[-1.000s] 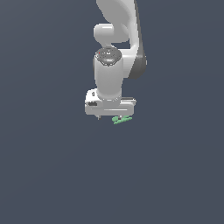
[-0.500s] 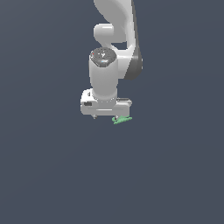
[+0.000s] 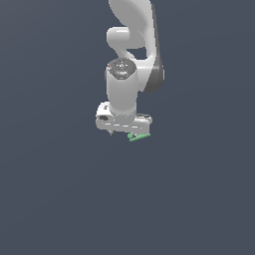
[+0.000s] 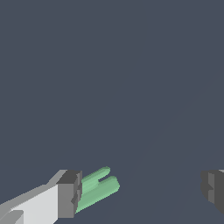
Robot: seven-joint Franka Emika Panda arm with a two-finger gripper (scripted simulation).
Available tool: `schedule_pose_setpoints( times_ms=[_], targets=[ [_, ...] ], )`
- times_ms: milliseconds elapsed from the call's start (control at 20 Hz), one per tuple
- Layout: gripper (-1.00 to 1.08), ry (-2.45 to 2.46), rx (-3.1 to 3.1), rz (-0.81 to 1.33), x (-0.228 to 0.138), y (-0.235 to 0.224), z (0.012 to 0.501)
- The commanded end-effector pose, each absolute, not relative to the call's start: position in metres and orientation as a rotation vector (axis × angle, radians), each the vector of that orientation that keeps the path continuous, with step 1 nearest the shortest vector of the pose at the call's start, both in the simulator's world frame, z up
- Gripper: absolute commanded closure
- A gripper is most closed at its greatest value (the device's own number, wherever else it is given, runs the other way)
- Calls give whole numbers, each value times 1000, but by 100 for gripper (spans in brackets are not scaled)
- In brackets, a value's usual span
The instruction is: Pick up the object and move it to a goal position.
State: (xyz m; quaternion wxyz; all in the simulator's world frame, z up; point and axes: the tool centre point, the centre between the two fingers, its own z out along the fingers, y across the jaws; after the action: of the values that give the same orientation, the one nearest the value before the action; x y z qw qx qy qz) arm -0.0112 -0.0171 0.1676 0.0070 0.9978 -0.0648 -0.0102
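One small bright green flat object (image 4: 97, 189) with two bar-like prongs, sitting against one dark pad (image 4: 70, 194) of the single white gripper (image 4: 142, 192); other pad (image 4: 213, 189) well apart, jaws spread wide. Seen from outside, green piece (image 3: 139, 136) just under gripper (image 3: 125, 130). Plain dark grey all round.

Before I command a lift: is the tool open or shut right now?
Open. In the wrist view its two fingers stand far apart, and the green object sits against one finger only, with a wide gap to the other.
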Motion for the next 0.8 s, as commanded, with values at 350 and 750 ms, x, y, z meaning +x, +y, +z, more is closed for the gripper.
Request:
schedule_pose_setpoints(
  times_ms=[350, 750],
  targets=[
    [-92, -516, 3092, -27, -26, 3, 145],
    [-92, -815, 3033, -23, -41, 20, 125]
  ],
)
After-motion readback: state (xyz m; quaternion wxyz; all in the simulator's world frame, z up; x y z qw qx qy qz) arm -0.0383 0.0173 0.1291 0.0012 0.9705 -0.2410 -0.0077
